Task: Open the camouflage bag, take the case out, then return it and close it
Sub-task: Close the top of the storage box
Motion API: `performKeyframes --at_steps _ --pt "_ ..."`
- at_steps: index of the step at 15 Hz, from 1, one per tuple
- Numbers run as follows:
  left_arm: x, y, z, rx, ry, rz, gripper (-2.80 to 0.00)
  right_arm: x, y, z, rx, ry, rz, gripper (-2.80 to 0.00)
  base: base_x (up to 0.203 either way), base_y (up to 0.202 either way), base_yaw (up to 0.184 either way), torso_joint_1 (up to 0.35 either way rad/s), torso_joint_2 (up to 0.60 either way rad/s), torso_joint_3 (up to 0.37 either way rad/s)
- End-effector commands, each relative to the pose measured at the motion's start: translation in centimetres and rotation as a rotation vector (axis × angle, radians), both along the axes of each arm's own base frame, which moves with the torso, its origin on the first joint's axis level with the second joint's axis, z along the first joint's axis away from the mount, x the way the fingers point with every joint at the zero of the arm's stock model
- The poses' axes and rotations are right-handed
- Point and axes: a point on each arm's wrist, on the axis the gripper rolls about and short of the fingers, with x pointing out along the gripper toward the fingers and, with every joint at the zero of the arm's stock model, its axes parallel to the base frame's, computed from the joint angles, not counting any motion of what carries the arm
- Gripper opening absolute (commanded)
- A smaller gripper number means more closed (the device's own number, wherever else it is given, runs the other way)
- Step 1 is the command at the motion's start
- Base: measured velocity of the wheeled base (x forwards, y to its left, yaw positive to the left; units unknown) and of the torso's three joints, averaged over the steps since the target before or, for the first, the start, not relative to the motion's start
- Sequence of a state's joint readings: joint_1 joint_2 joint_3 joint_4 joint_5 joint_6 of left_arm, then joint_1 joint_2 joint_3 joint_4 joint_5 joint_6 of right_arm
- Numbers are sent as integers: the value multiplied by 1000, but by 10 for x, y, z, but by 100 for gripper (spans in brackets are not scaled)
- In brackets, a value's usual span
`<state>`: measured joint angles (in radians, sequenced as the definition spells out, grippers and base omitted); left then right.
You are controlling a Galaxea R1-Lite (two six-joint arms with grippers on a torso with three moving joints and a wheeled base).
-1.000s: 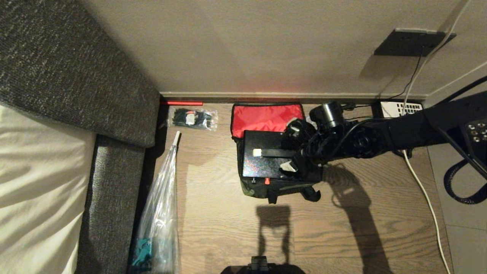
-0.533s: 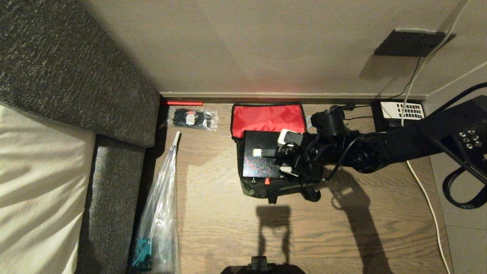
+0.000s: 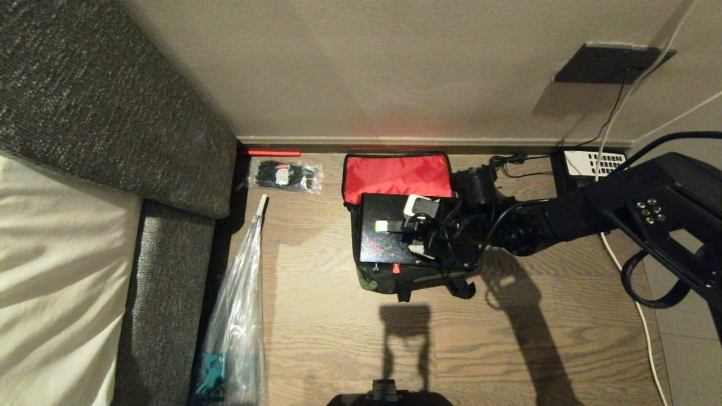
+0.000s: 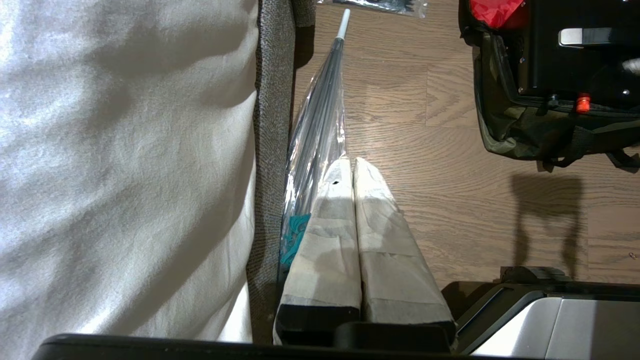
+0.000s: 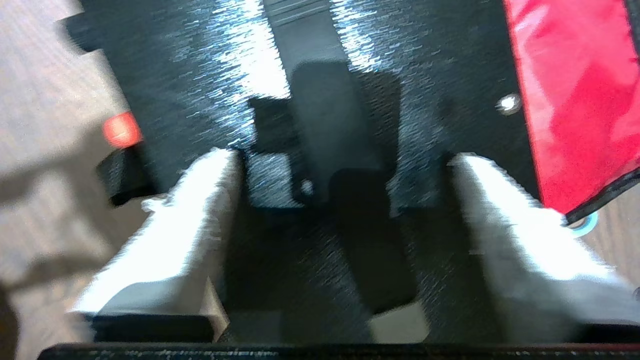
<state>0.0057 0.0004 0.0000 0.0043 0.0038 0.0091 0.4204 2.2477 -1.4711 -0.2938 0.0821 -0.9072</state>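
The camouflage bag (image 3: 389, 283) sits on the wooden floor by the wall, its lid thrown back so the red lining (image 3: 395, 175) faces up. The black speckled case (image 3: 383, 248) lies flat in the bag's mouth, with a red catch (image 3: 396, 269) on its near edge. My right gripper (image 3: 412, 228) hangs low over the case's right half, open. In the right wrist view its white-padded fingers (image 5: 200, 215) straddle the case's handle strap (image 5: 325, 125) without touching it. My left gripper (image 4: 348, 165) is parked, shut and empty, by the sofa edge.
A grey sofa (image 3: 169, 169) with a white sheet (image 3: 56, 270) fills the left. An umbrella in a clear sleeve (image 3: 242, 304) lies along it. A clear packet of black items (image 3: 285, 176) lies left of the bag. A telephone (image 3: 592, 162) and a white cable (image 3: 634, 296) are on the right.
My right arm has reached a little further left over the case and its wrist has rolled, so the open fingers now straddle the handle. Bag, case and left arm have stayed put.
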Motion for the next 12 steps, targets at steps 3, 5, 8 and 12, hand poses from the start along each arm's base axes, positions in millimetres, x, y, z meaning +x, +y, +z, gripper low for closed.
performKeyframes --at_steps 3,5,8,12 --pt "0 0 -1 0 1 1 -280 12 -4 -9 -1 0 -16 -280 0 0 0 0 0 0" --pt "0 0 -1 0 1 0 -280 14 -6 -12 -7 9 -25 -280 0 0 0 0 0 0" --pt "0 0 -1 0 0 0 -280 11 -7 -16 -9 32 -30 -280 0 0 0 0 0 0" --pt "0 0 -1 0 1 1 -280 -1 -11 -26 4 163 -69 -280 0 0 0 0 0 0"
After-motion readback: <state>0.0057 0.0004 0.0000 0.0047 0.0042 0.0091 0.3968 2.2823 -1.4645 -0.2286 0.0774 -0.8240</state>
